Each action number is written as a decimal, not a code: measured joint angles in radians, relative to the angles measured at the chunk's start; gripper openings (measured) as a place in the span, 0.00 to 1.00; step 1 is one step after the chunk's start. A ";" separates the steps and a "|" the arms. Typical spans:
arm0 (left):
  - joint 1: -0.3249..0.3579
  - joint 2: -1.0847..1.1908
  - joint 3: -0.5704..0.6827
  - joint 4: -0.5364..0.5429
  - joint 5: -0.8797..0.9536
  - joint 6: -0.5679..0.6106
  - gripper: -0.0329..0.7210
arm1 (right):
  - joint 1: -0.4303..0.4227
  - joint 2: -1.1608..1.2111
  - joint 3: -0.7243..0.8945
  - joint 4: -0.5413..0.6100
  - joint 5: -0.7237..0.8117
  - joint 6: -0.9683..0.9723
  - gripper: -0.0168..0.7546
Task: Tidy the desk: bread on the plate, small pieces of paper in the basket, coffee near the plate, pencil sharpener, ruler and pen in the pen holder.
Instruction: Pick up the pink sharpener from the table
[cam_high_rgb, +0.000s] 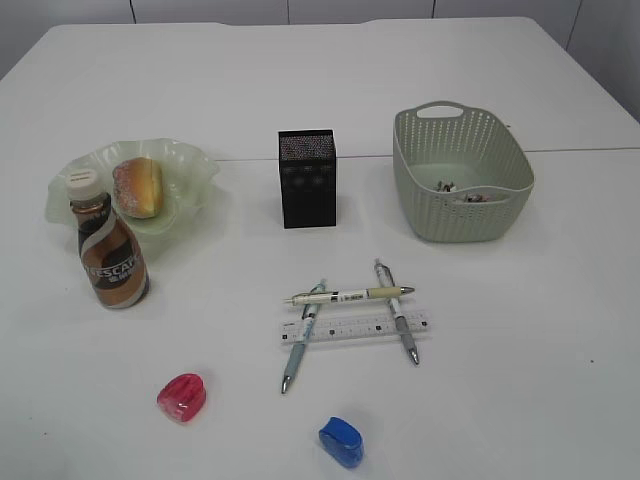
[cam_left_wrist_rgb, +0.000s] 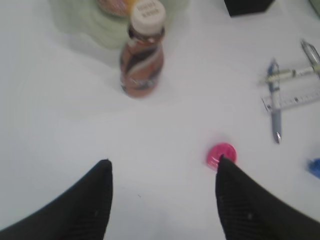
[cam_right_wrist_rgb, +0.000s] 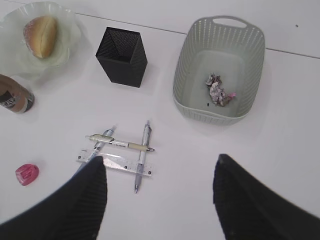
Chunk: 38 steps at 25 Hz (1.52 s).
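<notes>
Both pairs of black fingers stand spread and empty at the bottom of their wrist views, the left gripper above bare table with the pink sharpener just off its right fingertip, the right gripper low in its frame below the stationery. In the exterior view no arm shows. The bread already sits on the green plate at upper left, the coffee bottle stands just beside that plate, and crumpled paper lies in the basket at upper right, so what remains, by the look of it, is the stationery. At centre frame three pens lie stacked with the ruler: a cream pen rests crosswise on top of two grey pens, which themselves cross the ruler. The top pen looks the sensible first pick, gripped across its barrel near the middle and lifted straight up so the others do not roll, then dropped tip-down into the black pen holder behind. The ruler, flat on the table beneath the grey pens, is likely the hardest grasp. A blue sharpener waits at the bottom edge, well apart from the pink one.
</notes>
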<state>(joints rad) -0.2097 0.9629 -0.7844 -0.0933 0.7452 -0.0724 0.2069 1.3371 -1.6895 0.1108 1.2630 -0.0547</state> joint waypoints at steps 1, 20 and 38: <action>0.000 0.015 -0.002 -0.042 0.025 0.032 0.68 | 0.000 0.000 0.000 0.000 0.000 0.000 0.66; -0.341 0.468 -0.023 -0.167 -0.008 0.177 0.68 | 0.000 0.000 0.000 0.002 0.001 -0.002 0.66; -0.341 0.856 -0.255 -0.041 0.023 0.177 0.68 | 0.000 0.000 0.000 0.004 0.001 -0.002 0.66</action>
<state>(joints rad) -0.5504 1.8187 -1.0394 -0.1342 0.7687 0.1045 0.2069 1.3371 -1.6895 0.1146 1.2637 -0.0564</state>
